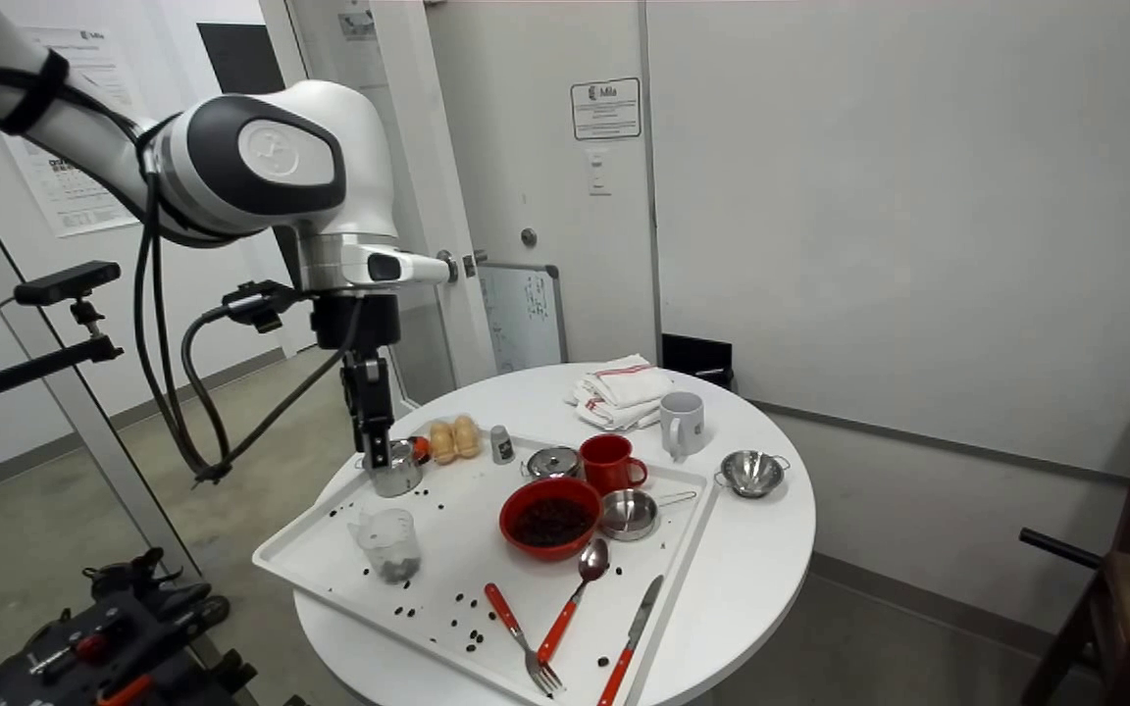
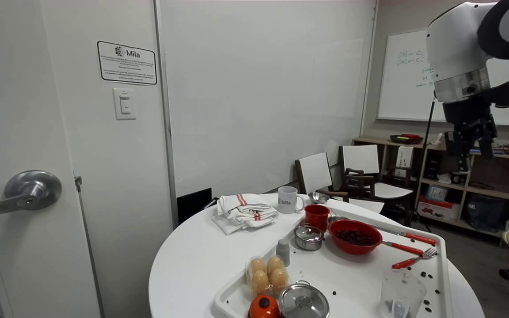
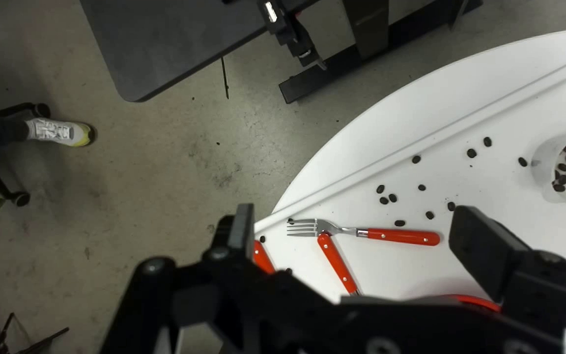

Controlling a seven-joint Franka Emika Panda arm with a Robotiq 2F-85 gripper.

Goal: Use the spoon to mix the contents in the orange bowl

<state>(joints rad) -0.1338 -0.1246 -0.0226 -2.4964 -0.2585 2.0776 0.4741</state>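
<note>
Bearing orange bowl (image 2: 347, 248), scattered beans (image 3: 384, 200): tray (image 1: 462, 534) on round table (image 1: 751, 579) near whiteboard (image 1: 918, 226).

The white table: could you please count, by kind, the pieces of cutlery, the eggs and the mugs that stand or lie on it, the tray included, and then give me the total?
Spoon: 1
Fork: 1
Knife: 1
Eggs: 4
Red mug: 1
White mug: 1
Total: 9

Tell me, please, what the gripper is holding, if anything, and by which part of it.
Nothing is held: the gripper stands open, its jaws apart, while the spoon lies on the tray.
</note>
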